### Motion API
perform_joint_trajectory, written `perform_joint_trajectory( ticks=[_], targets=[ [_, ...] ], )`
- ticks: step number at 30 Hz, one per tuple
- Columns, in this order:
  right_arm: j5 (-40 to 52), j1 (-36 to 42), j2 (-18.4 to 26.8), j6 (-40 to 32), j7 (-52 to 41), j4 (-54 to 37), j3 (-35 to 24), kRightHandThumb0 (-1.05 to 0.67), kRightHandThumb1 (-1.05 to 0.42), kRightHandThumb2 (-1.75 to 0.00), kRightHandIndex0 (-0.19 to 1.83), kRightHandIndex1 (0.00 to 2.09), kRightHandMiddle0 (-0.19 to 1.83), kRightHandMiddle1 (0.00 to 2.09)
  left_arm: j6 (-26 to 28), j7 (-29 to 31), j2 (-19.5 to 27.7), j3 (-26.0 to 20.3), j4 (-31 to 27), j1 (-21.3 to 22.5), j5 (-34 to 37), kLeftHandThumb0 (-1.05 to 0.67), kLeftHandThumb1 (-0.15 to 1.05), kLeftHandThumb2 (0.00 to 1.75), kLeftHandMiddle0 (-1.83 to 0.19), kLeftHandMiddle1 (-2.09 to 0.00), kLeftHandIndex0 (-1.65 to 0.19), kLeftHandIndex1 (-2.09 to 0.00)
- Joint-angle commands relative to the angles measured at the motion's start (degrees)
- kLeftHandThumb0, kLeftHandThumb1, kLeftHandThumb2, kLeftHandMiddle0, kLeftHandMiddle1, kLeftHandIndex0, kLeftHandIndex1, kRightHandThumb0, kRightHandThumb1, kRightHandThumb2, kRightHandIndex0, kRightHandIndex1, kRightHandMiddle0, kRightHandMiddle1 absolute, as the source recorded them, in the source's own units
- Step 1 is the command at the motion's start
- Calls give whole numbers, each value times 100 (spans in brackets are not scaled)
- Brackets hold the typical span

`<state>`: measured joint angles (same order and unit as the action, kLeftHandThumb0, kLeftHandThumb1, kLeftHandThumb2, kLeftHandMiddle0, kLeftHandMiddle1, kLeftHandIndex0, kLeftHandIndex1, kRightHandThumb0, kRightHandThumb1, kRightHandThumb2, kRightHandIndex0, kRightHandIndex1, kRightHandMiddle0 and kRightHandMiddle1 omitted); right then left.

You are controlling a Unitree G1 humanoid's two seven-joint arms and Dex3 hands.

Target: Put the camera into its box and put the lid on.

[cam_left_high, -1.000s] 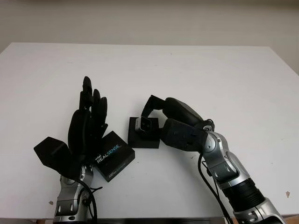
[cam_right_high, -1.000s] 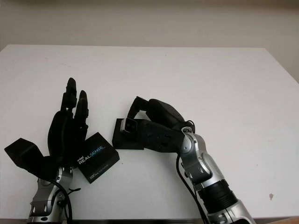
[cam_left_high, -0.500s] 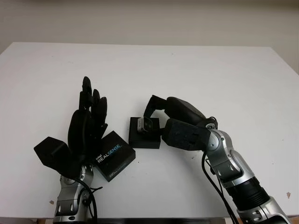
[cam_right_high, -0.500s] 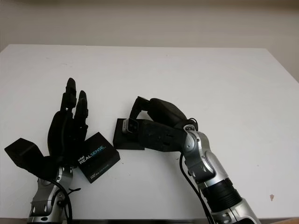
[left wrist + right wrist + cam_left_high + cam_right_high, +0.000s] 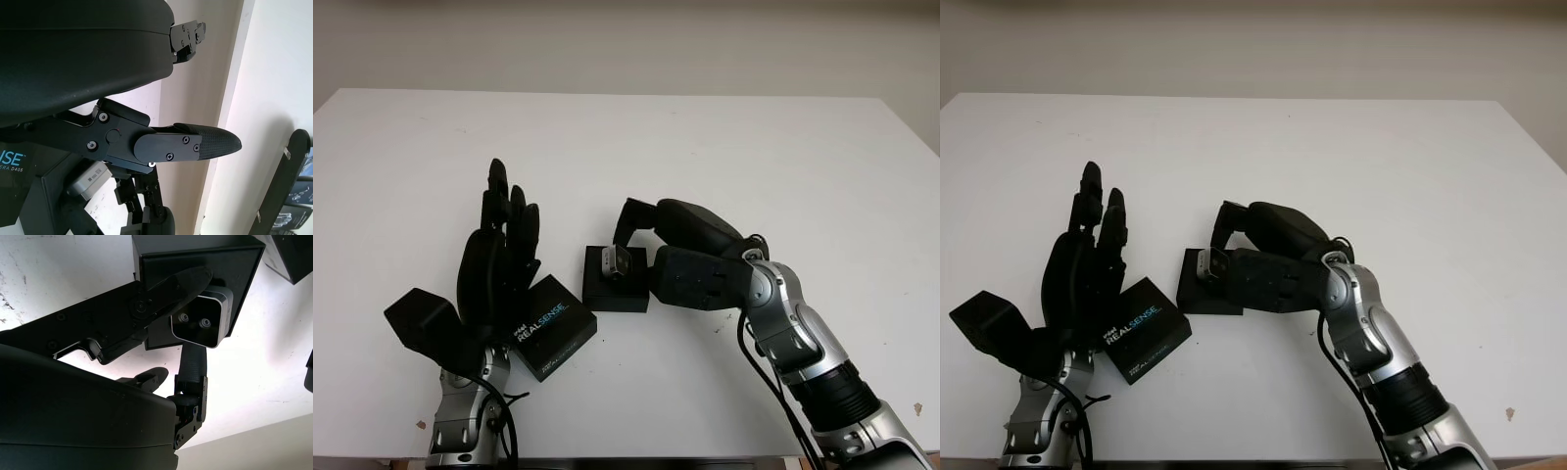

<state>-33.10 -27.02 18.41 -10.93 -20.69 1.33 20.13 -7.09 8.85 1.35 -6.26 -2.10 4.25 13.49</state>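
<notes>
Pinching the silver camera point(image 5: 614, 261) between right hand point(image 5: 680, 257) fingers, directly over the black box point(image 5: 615, 291) at table point(image 5: 724, 147) centre; left hand point(image 5: 499, 269) raised, holding nothing, beside the printed lid point(image 5: 553, 326).

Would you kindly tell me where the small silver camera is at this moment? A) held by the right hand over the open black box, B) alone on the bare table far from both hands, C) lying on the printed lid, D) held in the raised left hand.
A: the right hand grips the camera directly over the open black box, while the printed lid lies apart by the open left hand.
</notes>
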Motion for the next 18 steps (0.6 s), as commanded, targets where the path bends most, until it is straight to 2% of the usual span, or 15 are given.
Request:
perform_joint_trajectory(
  ticks=[1, 5, 8, 9, 11, 13, 15, 18],
  targets=[
    [-27, -2, 74, 63, 39, -35, -13, -37, -99, -5, 48, 15, 37, 184, -35, -10, -21, 8, -68, -18, 4, -74, 105, 37, 19, 0, 19, 0],
    [-122, -22, 139, 262, 105, 24, 55, -38, -100, -6, 48, 14, 37, 185, -56, -13, -41, 9, -58, -21, -1, -74, 105, 38, 19, 0, 19, 0],
    [-215, -3, 186, 519, 231, 30, 111, -42, -98, -5, 46, 12, 31, 167, -61, -38, -41, 18, -59, -23, -39, -74, 105, 37, 19, 0, 19, 0],
    [-280, -13, 237, 613, 235, 29, 157, -48, -97, -5, 41, 9, 19, 146, -56, -48, -42, 21, -61, -24, -46, -74, 105, 37, 19, 0, 19, 0],
    [-438, -20, 348, 785, 240, 2, 247, -55, -97, -5, 34, 5, 10, 112, -36, -54, -39, 27, -79, -39, -48, -74, 105, 37, 19, 0, 19, 0],
    [-529, 3, 395, 894, 258, -27, 264, -57, -95, -5, 23, 3, 13, 64, -17, -62, -47, 33, -104, -57, -37, -74, 105, 37, 19, 0, 19, 0],
    [-584, 54, 403, 976, 329, -60, 250, -56, -95, -5, 17, 1, 14, 48, -6, -61, -57, 29, -114, -68, -3, -74, 105, 36, 19, 0, 19, 0],
    [-608, 99, 403, 1044, 387, -82, 227, -55, -95, -5, 14, 0, 14, 43, -15, -57, -69, 25, -108, -78, 8, -75, 105, 36, 19, 0, 19, 0]
  ],
)
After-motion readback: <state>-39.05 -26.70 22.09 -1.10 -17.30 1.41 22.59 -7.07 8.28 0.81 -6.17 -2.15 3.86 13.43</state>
